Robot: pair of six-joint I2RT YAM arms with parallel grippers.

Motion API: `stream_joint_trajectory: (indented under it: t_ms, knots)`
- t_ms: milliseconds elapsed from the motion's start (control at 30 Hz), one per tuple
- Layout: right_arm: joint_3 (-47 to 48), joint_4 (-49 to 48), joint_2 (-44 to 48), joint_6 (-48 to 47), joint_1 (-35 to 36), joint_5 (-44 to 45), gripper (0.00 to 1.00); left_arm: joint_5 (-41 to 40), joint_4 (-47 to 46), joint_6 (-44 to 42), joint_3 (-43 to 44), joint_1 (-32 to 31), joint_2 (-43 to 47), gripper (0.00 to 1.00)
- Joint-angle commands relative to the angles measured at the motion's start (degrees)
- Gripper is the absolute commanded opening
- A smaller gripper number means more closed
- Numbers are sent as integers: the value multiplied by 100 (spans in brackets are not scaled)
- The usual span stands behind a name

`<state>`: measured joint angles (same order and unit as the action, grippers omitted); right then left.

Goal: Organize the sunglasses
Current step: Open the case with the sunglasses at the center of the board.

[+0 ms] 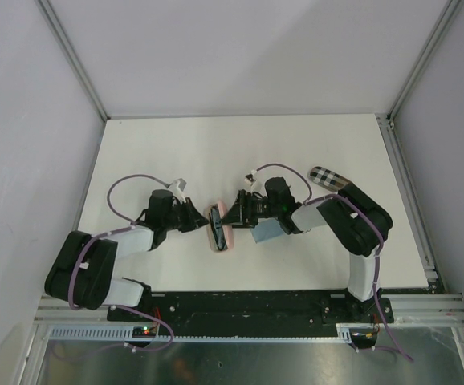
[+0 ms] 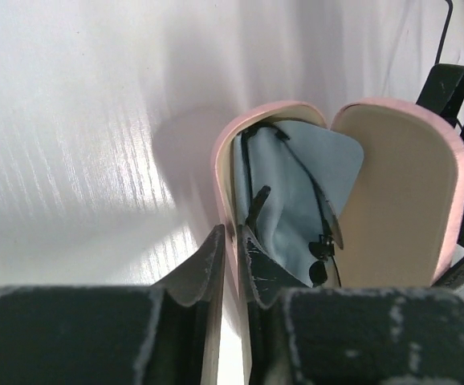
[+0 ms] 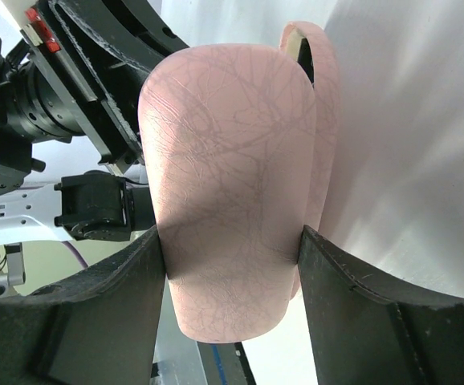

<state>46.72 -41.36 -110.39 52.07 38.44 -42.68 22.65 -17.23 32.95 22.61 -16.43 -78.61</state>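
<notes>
One sunglasses pair [image 2: 323, 241], half-hidden in case [image 2: 392, 200]

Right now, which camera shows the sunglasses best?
The left wrist camera: it looks into the open pink case, sunglasses lying on blue cloth. The top view shows a dark sliver; the right wrist only the case's outside.

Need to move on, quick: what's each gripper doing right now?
Left gripper: straddling the pink case wall, grip cannot be told.
Right gripper: closed across the case's lid.
</notes>
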Motion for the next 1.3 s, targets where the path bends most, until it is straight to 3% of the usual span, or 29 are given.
stream_joint_trajectory:
  t_ms: [0,367,600,700,900,1100,1267]
  knots:
    - [-34,-268,-112,-55,-36,-190,47,-156,225,-168,263,-1,280,15]
    - [-31,-246,-121,-64,-60,-181,48,-56,501,-92,399,-1,568,19]
    - [-33,-271,-160,-21,-60,-163,47,159,536,167,555,-175,747,35]
    - [-37,-321,-185,11,-57,-168,47,133,521,240,630,-263,679,37]
    - [-32,-363,-202,47,-59,-183,47,138,415,316,858,-289,444,37]
    - [-34,-380,-213,53,-62,-179,47,251,245,398,1039,-365,44,28]
    - [-32,-381,-219,54,-56,-187,47,193,164,455,1071,-461,-199,27]
